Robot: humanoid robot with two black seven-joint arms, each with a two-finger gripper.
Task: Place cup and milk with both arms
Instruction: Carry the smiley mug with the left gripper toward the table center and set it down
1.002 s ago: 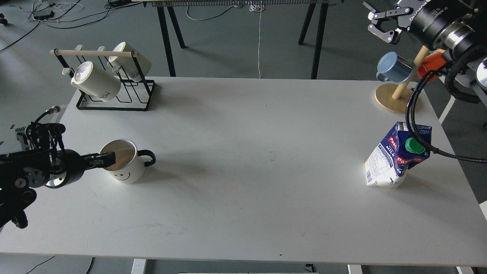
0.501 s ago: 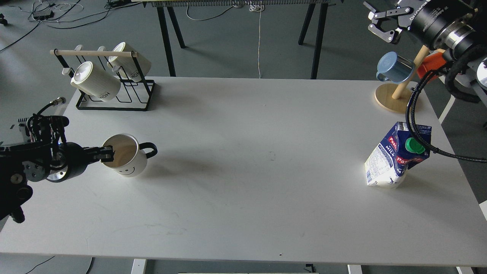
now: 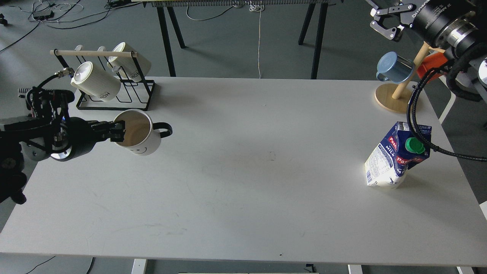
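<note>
A white smiley-face cup (image 3: 140, 135) with a black handle is held above the table's left side, about upright. My left gripper (image 3: 116, 130) is shut on its left rim. A blue and white milk carton (image 3: 395, 161) with a green cap stands upright on the table's right side. My right gripper (image 3: 385, 19) is open and empty, high at the top right, well above and behind the carton.
A black wire rack (image 3: 114, 85) with two white mugs stands at the back left. A wooden mug tree (image 3: 397, 93) with a blue mug (image 3: 393, 68) stands at the back right. A black cable (image 3: 412, 114) hangs by the carton. White table (image 3: 247, 171).
My left gripper has lifted the cup off the table and carried it up and to the right. The right gripper has risen slightly. The carton has not moved.
</note>
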